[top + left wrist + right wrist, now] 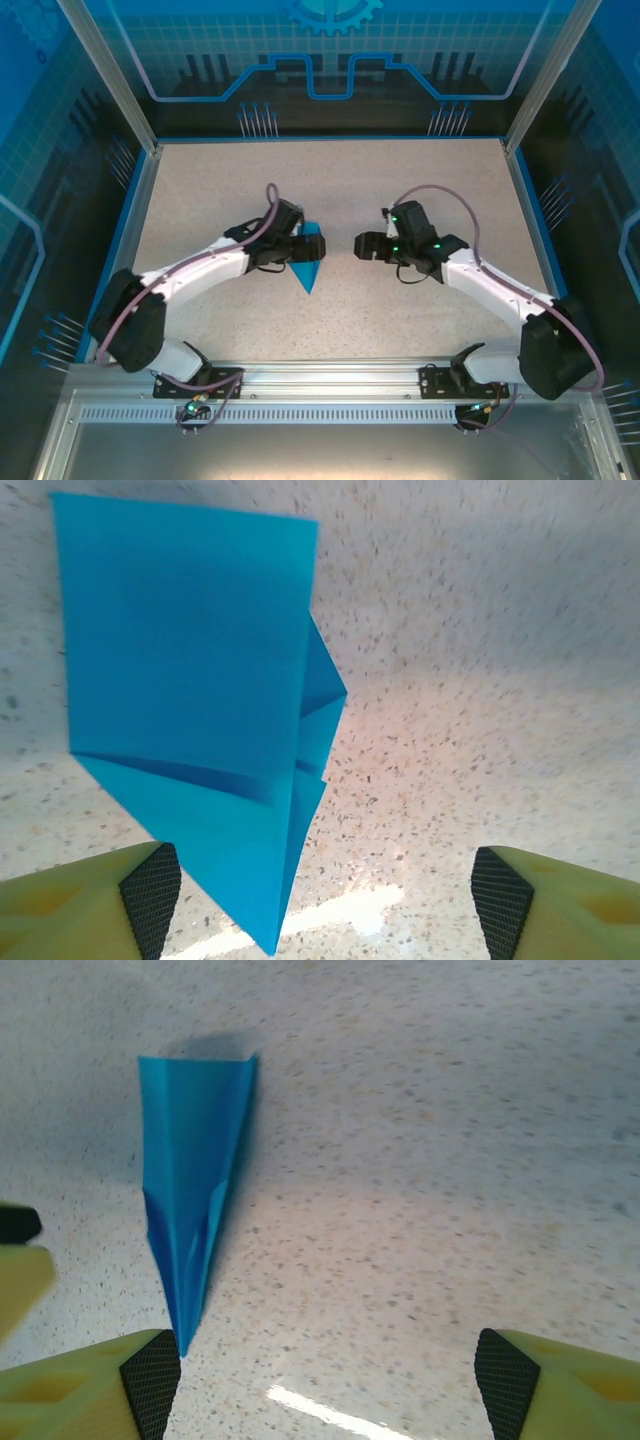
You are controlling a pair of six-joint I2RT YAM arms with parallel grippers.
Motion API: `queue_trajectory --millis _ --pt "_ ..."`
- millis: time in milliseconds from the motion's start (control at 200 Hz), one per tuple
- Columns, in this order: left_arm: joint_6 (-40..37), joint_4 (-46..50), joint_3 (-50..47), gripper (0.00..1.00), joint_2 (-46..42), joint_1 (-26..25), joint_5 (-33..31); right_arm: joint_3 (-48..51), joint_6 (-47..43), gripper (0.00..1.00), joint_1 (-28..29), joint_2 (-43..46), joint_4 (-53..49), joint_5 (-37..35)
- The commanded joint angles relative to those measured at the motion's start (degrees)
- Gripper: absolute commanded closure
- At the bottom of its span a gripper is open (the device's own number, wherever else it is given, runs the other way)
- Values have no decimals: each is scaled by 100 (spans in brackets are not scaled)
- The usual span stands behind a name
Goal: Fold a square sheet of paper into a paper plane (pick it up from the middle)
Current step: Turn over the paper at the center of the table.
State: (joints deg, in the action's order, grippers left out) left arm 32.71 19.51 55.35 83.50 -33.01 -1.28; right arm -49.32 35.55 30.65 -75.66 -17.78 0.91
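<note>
Saw bright blue, narrow pointed paper plane [308, 264] resting on speckled beige tabletop [330, 190], just beside left tool [325, 895]. Found left tool spread apart, clamping nothing; right tool [327, 1375] likewise apart, empty.

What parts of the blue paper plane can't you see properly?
- Top view: the left gripper hides the middle of the paper plane; its creases are too small.
- Left wrist view: the top flap hides the layers beneath.
- Right wrist view: a blurred yellow shape is cut off at the left edge.
</note>
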Motion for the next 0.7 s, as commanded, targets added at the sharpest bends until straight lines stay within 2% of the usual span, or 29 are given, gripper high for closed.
queue_trajectory --millis 0,185,295,440,695 --pt "268 -289 -536 14 -474 496 524 -546 -49 21 692 -487 -194 -741" --pt "632 -305 -1235 8 -1002 1323 514 -1699 -15 30 1790 -1765 -525 -1236" --pt "796 -332 -1550 7 -1170 1701 571 -2452 -72 45 2139 -2505 -691 -1149" --pt "852 -421 -1790 6 -1249 2031 793 -3049 -75 59 2234 -3211 -612 -730" --pt "799 -455 -1862 6 -1227 2131 973 -3153 13 63 1958 -3667 -577 -585"
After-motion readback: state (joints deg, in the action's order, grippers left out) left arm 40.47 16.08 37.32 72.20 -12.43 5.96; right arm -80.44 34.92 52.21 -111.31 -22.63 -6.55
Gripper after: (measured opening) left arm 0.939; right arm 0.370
